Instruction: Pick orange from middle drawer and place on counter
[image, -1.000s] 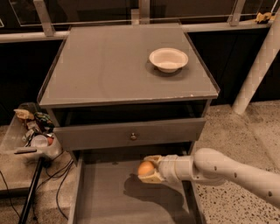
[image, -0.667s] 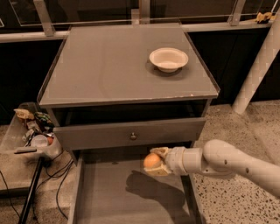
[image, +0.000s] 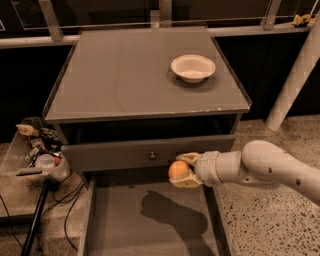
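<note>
My gripper (image: 181, 170) is shut on the orange (image: 177, 169), a small round fruit held between its pale fingers. It hangs in the air above the back of the open middle drawer (image: 120, 220), just in front of the grey drawer front with the round knob (image: 152, 156). The arm reaches in from the right. The drawer's flat grey floor is bare and carries the arm's shadow. The counter (image: 125, 70) lies above and behind the gripper.
A white bowl (image: 193, 67) stands on the counter's back right. A tray with small clutter (image: 40, 150) and a black stand with cables sit at the left. A white post (image: 295, 75) rises at the right over speckled floor.
The gripper has lifted the orange up from low in the drawer and carried it slightly right and back, to the height of the drawer front above.
</note>
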